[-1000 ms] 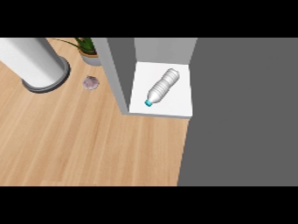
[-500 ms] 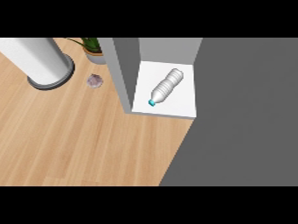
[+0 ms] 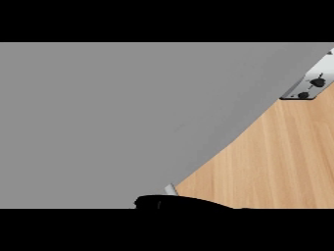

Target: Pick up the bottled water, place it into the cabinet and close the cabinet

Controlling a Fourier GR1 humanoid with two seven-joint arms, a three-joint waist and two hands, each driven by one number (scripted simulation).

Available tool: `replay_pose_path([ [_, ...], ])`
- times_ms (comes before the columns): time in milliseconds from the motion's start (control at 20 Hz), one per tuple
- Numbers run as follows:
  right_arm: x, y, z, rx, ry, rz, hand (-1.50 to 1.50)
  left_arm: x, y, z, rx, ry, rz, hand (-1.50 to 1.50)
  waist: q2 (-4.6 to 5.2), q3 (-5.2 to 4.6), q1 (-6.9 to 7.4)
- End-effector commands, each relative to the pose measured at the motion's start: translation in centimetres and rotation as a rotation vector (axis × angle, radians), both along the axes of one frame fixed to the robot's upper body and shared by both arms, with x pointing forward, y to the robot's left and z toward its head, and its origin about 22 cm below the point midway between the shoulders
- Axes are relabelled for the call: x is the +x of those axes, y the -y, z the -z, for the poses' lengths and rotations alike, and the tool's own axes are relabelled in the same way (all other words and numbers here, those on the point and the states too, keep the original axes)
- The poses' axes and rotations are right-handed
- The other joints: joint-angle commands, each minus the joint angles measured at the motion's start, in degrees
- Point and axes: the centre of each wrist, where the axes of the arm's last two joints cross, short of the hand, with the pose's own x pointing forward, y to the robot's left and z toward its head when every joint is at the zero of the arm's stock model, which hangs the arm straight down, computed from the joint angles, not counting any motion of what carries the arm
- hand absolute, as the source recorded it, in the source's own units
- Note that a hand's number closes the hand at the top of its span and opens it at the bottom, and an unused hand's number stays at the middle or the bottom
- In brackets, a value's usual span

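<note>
A big flat grey panel (image 3: 111,122) fills almost all I can see. It may be part of the cabinet, but I cannot be sure. To the right of it is the light brown wooden floor (image 3: 292,162). Up in the far corner sits a curved silver metal piece with black knobs (image 3: 318,78), partly tucked behind the panel's edge.

I cannot see the clear plastic bottle of water anywhere. If it is in the cabinet, the grey panel hides it from me. So I cannot say where it is right now.

I think a bottle of water like that would be a bit heavy for its size, because the water sloshes inside. The plastic would be smooth and slippery, and it would dent a little if squeezed. It would not break easily. The best place to hold it would be round the middle, where it is widest, not by the thin cap end.

At the very bottom edge there is a black hand (image 3: 177,202), just under the panel. Only a dark lump of it shows. I cannot tell which of my hands it is, whether my fingers are open or closed, or if they touch anything.
</note>
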Motion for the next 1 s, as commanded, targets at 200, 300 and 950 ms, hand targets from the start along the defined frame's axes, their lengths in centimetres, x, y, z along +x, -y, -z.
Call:
replay_pose_path([
  [200,4.1,-5.4,-5.2,-0.089,-0.049,-0.075,1.50,-2.9,-3.4,-0.3,-0.007,0.012,-0.057,-1.50,0.22,0.44,-2.72],
  [300,5.7,-5.7,-4.4,-0.071,-0.111,-0.044,1.50,-4.1,-3.3,0.7,-0.013,-0.002,-0.066,-1.50,0.35,0.45,-3.76],
  [950,15.5,1.1,2.4,-0.040,-0.278,0.114,1.50,-7.9,-4.3,-0.4,-0.035,0.004,-0.071,-1.50,0.63,0.60,-4.97],
])
